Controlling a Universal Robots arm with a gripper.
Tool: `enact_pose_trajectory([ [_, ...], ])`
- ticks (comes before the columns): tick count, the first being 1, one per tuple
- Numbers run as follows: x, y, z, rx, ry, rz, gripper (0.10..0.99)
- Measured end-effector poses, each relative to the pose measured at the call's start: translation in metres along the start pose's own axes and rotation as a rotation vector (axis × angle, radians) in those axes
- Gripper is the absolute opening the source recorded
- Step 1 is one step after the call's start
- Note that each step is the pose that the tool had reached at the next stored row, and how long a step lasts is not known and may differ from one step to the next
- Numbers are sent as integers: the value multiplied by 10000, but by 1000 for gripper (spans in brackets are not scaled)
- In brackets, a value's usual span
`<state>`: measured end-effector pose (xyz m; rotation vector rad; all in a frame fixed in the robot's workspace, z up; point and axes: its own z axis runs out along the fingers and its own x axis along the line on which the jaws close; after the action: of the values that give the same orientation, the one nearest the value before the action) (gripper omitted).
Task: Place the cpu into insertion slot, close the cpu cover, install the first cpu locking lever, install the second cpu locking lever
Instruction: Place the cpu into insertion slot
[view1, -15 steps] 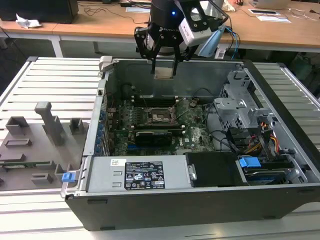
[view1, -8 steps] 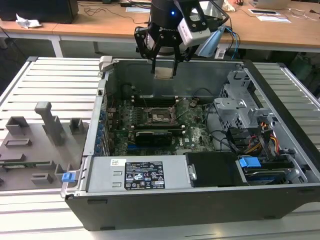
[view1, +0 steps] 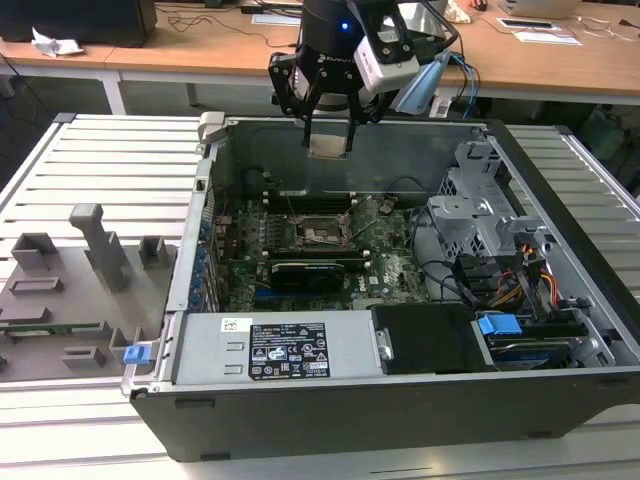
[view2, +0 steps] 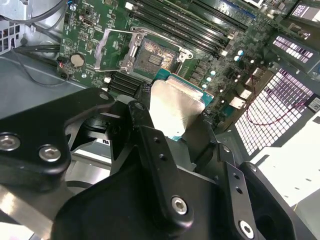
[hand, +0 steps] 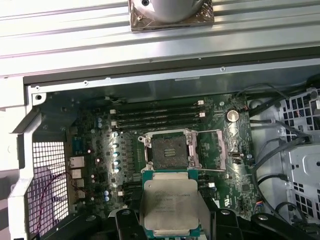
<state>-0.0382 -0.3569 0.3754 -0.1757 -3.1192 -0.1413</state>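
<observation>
Gripper (view1: 328, 138) hangs over the open case (view1: 400, 410), above the board (view1: 390, 270). Jaws clenched on the cpu (view1: 329, 146).

In the second wrist view, the cpu (view2: 175, 107) sits between the two black fingers (view2: 141, 102), pinched at opposite edges. Its silver face is toward the camera and a green rim shows at the free edge.

In the first wrist view, the slot (hand: 169, 151) is bare with its pin field exposed. The cpu (hand: 170, 202) is held clear of the slot, not touching it.

The cover (hand: 209, 150) is swung open, just beside the slot.
</observation>
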Motion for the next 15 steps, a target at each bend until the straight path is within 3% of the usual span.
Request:
enact_pose_trajectory([
  [15,0,0,0,-7,-31,345,525],
])
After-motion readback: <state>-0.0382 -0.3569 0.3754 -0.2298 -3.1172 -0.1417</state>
